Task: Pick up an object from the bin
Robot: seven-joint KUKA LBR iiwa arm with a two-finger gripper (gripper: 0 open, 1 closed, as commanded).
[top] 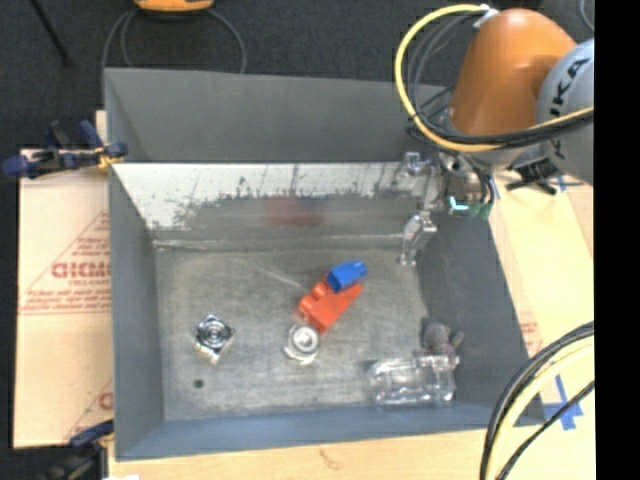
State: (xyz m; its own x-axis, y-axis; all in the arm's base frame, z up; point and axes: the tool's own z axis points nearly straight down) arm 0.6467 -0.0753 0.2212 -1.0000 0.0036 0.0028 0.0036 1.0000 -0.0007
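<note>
clear plastic piece (412,380) lies at the near right of the grey bin (135,298), with a small grey thing (438,338) just behind it. to the left sit a round silver cap (302,341) and a silver nut (213,335). farther in, a red block (325,306) touches a blue block (347,274). the claw (412,240) hangs by the far right corner, right of the blue block. i cannot tell if it is apart or together.

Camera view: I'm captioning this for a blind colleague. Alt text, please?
The gripper hangs at the grey bin's right rear, above its floor. Nearest lies a red-and-blue toy block; further off, two silvery metal pieces, a clear plastic piece and a small grey thing.
</note>
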